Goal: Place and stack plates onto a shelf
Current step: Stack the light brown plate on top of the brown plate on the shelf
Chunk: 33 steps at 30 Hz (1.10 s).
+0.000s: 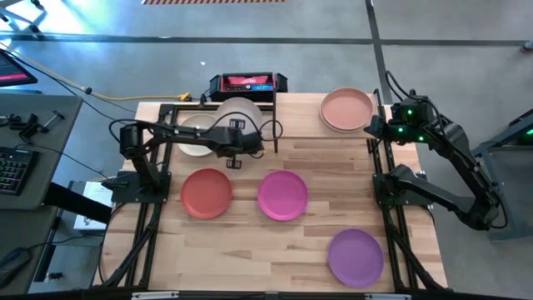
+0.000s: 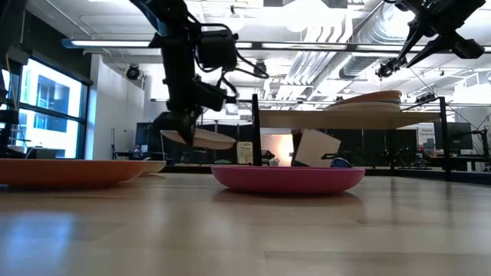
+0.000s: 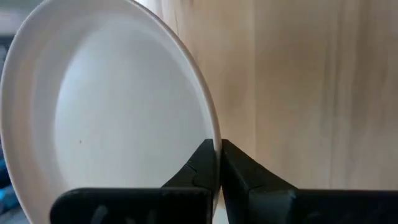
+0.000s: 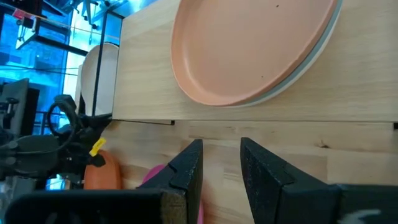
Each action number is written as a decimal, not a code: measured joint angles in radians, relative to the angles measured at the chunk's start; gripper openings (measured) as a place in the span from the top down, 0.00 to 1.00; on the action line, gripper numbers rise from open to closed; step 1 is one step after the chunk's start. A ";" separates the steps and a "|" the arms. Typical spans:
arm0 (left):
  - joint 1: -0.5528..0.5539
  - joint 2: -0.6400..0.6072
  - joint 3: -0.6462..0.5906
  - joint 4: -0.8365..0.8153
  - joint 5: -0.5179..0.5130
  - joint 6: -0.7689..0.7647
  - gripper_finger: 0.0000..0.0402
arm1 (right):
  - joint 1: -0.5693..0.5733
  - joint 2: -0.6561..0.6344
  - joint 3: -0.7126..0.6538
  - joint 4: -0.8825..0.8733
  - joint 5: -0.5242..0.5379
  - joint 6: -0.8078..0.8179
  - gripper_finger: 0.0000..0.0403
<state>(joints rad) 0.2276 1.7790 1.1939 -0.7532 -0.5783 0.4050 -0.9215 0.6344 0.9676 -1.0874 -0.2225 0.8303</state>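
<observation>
My left gripper (image 1: 236,127) is shut on an off-white plate (image 1: 239,111), held in the air at the shelf's (image 1: 300,117) left end; the low view shows the plate (image 2: 201,139) tilted above the table. A second off-white plate (image 1: 193,135) lies on the table under the left arm. A pale peach plate (image 1: 346,109) sits on the shelf's right end, stacked on a paler plate (image 4: 314,55). Orange-red (image 1: 206,192), magenta (image 1: 282,194) and purple (image 1: 356,257) plates lie on the table. My right gripper (image 4: 217,165) is open, just right of the peach plate (image 4: 249,50). My left gripper pinches the off-white plate's rim (image 3: 216,138) between its two fingers (image 3: 200,168), one on the upper face and one below. The plate is lifted clear of the table and hangs tilted from the fingers.
A red-and-black device (image 1: 248,82) stands behind the shelf at the table's far edge. Black frame rails (image 1: 391,208) run along both table sides. The shelf's black posts (image 2: 255,130) stand near the held plate. Bare wood lies between the magenta and purple plates.
</observation>
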 joint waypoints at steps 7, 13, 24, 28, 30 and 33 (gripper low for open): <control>-0.005 -0.083 0.002 -0.115 -0.004 -0.076 1.00 | 0.054 0.000 0.000 0.017 -0.007 0.016 0.78; -0.024 -0.207 0.002 -0.123 -0.003 -0.113 1.00 | 0.150 0.000 0.000 0.082 -0.009 0.059 0.78; -0.158 -0.423 0.003 -0.112 -0.008 -0.036 1.00 | 0.336 0.049 0.000 0.212 -0.009 0.089 0.78; -0.229 -0.454 0.003 -0.107 -0.010 0.032 1.00 | 0.387 0.104 0.000 0.217 -0.009 0.078 0.78; -0.267 -0.456 0.003 -0.105 -0.010 0.063 1.00 | 0.408 0.138 0.000 0.217 -0.008 0.078 0.78; -0.309 -0.455 0.003 -0.100 -0.010 0.097 1.00 | 0.442 0.188 0.000 0.219 -0.013 0.078 0.78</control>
<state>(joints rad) -0.0819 1.3236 1.1965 -0.8531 -0.5883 0.5019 -0.4795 0.8224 0.9676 -0.8685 -0.2356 0.9085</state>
